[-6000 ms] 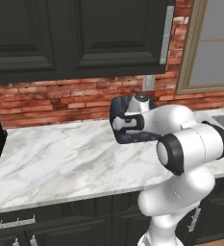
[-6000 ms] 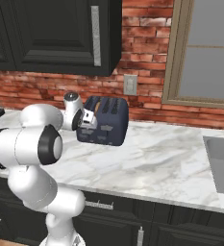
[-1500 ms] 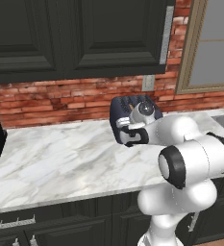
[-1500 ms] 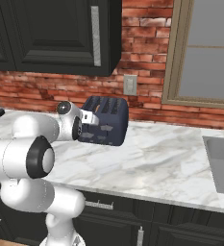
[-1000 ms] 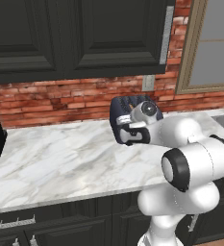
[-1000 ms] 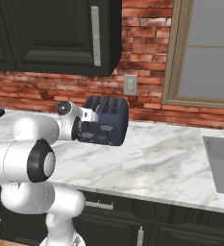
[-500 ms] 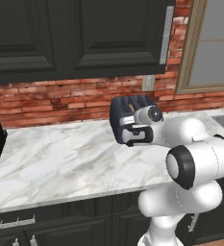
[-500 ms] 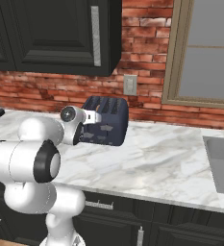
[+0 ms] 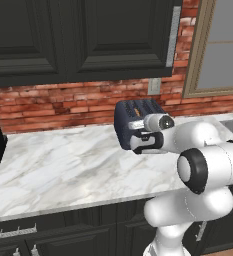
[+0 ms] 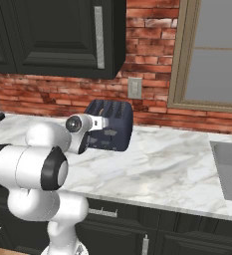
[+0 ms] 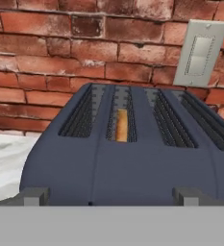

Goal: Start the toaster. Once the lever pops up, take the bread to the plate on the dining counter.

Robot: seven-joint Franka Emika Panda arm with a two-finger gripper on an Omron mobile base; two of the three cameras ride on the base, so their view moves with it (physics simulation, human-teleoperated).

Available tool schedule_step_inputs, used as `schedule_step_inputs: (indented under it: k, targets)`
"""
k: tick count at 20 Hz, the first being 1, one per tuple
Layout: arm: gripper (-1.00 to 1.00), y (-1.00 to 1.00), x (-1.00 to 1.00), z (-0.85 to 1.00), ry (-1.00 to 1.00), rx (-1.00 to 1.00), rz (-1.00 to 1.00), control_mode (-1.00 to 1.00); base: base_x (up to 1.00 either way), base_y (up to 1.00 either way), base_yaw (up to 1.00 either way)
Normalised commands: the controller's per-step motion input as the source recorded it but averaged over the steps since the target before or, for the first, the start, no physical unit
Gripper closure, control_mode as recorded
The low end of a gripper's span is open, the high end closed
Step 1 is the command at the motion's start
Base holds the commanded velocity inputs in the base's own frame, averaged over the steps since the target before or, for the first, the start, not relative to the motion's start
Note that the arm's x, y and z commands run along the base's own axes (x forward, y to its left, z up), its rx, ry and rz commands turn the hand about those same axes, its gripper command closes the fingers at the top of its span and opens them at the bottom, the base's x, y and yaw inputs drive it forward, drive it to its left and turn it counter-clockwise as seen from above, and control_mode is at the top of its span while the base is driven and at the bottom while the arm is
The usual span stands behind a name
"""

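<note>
One slice of bread (image 11: 121, 125) sits sunk in a slot near the middle of the toaster (image 11: 132, 149), which stands on the counter (image 9: 63, 170) against the brick wall. Expect it to be light, stiff and crumbly; you'd best take it by its top edge, gently. Your pincer (image 11: 111, 197) is released, jaws wide and empty, at the toaster's front face, around 6 o'clock in the hand view. Your arm reaches forward with the hand level, looking across the slots.
</note>
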Motion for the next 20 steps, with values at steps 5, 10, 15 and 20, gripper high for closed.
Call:
schedule_step_inputs:
  k: [5,10,15,20]
  targets:
    - [-1.0,-0.17,0.0,0.26,-0.09,0.0,0.0,-1.0,0.0,0.0,0.0]
    - [-1.0,-0.05,0.0,0.28,-0.05,0.0,0.0,-1.0,0.0,0.0,0.0]
    - [-1.0,-0.01,0.0,0.25,0.0,0.0,-0.01,-1.0,0.0,0.0,0.0]
    - [-1.0,0.0,0.01,0.15,0.0,0.0,-0.03,-1.0,0.0,0.0,0.0]
